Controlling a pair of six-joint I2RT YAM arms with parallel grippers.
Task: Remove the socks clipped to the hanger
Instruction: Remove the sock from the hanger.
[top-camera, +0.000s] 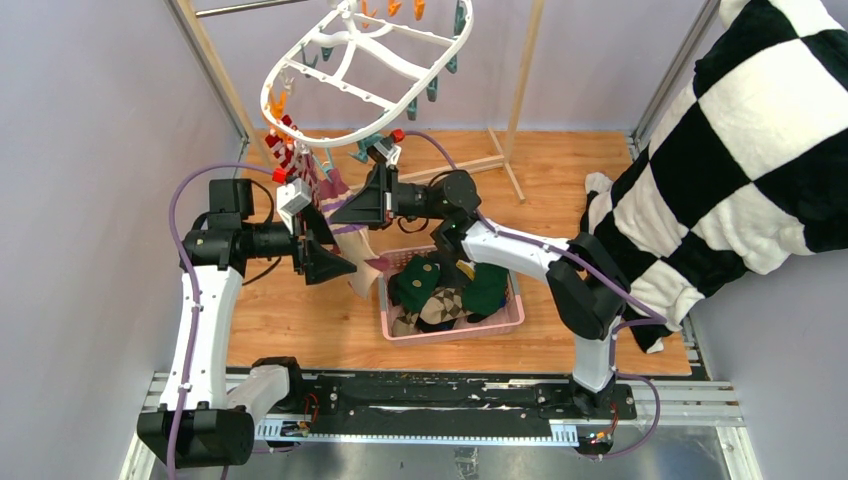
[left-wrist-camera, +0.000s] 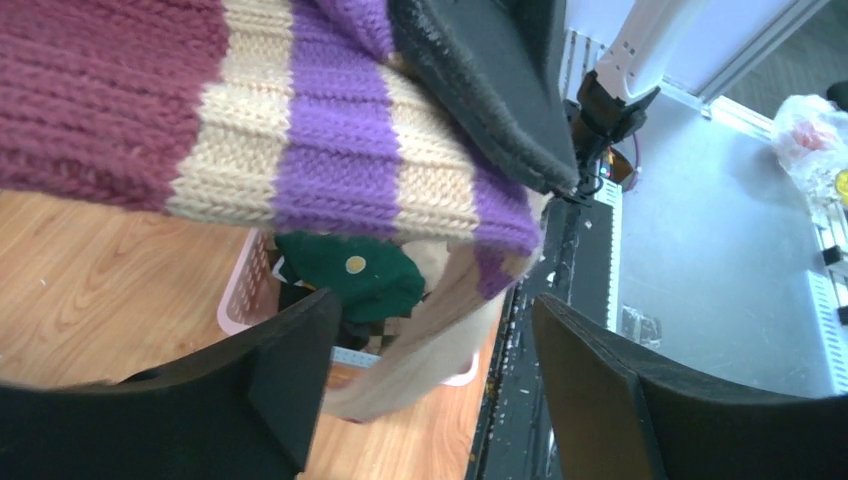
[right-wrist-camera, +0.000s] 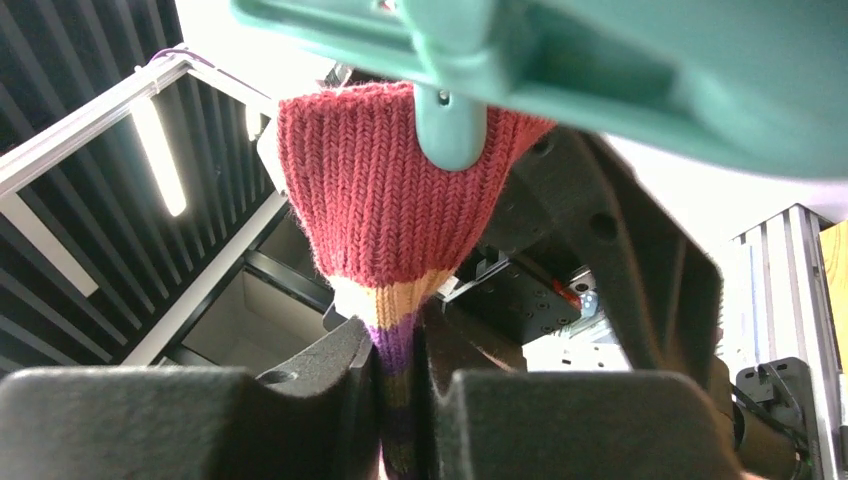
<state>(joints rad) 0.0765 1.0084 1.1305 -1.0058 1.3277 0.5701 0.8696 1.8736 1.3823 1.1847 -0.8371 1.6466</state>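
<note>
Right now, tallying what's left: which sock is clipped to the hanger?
The maroon-cream-purple striped sock, on a teal clip; some others lie in the pink basket.

The hanging sock (left-wrist-camera: 330, 150) was striped maroon, cream and purple; the hanger (top-camera: 462, 45) white, its clip (right-wrist-camera: 620, 80) teal; the basket (top-camera: 505, 318) pink; the cloth (top-camera: 760, 120) checkered black-and-white.

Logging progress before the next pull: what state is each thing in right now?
striped sock: clipped at its cuff
teal clip: closed on that cuff
right gripper: shut on the striped sock
left gripper: open
hanger: hanging tilted
pink basket: holds several loose socks
</note>
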